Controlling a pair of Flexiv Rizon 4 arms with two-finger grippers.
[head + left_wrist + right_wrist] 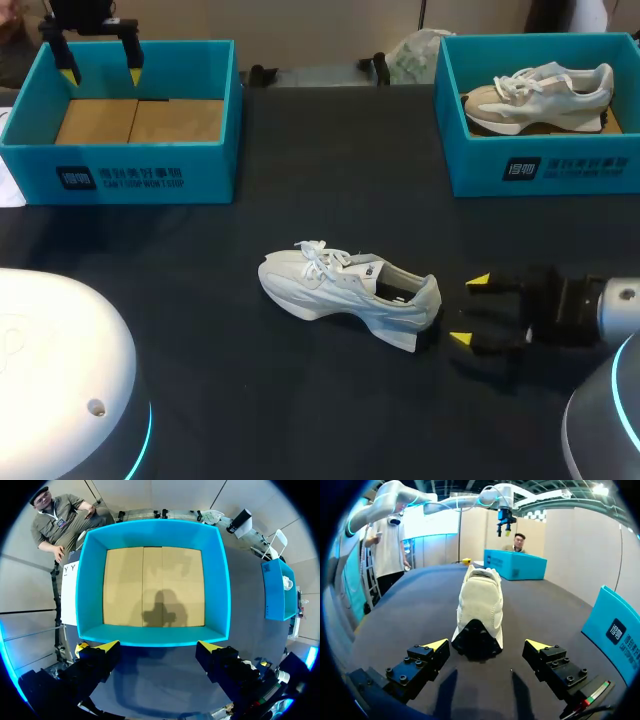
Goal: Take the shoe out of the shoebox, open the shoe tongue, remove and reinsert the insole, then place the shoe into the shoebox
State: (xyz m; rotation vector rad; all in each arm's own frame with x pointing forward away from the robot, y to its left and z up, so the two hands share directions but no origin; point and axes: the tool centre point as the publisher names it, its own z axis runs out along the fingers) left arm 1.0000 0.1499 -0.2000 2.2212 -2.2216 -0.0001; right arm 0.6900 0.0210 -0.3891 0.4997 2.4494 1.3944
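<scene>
head view: a white shoe stands on its sole mid-table, toe toward the left arm's side, heel toward the right pincer, which is spread open just beside the heel without touching it. right wrist view alone shows the heel's dark patch, centred ahead of the open fingers. left wrist view alone shows the left shoebox from straight above, with its cardboard floor; the left pincer hangs open over the near wall. the right shoebox holds a second shoe. the white shoe sits well apart from both boxes and from the table's edges.
</scene>
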